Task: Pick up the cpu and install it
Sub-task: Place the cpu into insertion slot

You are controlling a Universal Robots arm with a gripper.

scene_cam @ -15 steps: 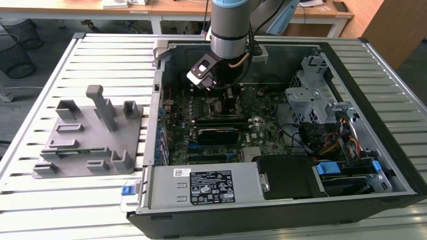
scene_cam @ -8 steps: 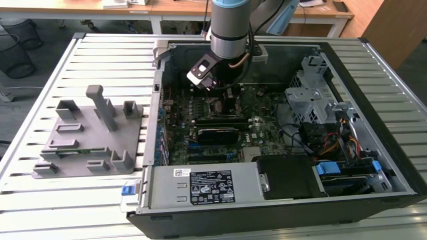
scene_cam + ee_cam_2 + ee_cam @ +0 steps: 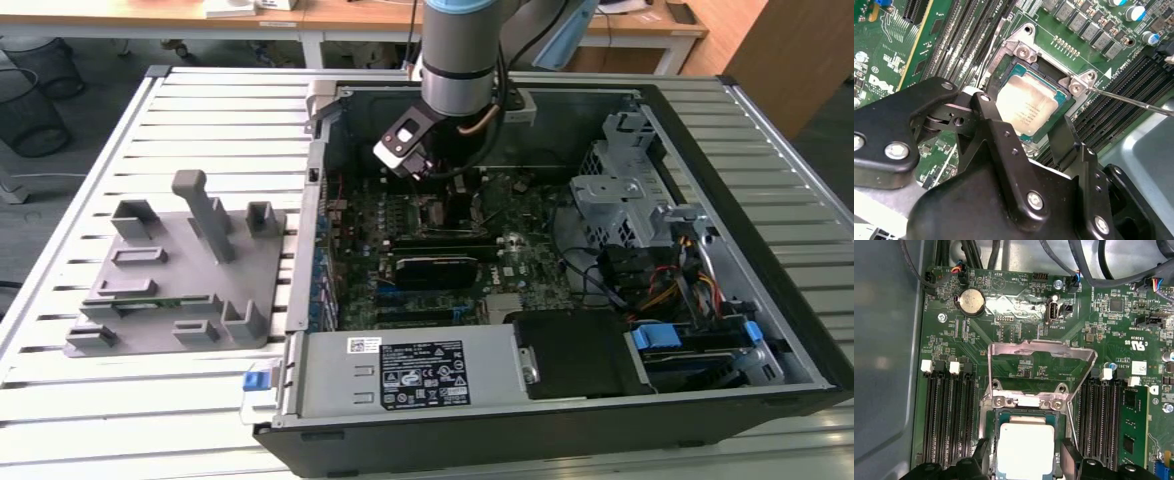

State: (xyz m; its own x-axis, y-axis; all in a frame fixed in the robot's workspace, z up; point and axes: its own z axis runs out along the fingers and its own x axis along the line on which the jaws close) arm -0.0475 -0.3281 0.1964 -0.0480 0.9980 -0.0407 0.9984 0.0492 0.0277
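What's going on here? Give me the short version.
A robot arm is working inside an open computer case. Its gripper is down at the processor socket on the motherboard, right over the chip. The chip lies flat in the socket, and the socket's metal hold-down frame is flipped up, not closed over it. The gripper is open and is not gripping the chip.

Exterior view, upper centre: arm [image 3: 461, 60] is a grey metal tube with a pale blue band on top and a black wrist. White-edged block [image 3: 400, 145] on its side; copper-coloured cable [image 3: 477, 124] loops beside it. Second wrist view, lower half: gripper [image 3: 1023, 112] of matte black plates, silver screws [image 3: 1035, 200], round pivots.
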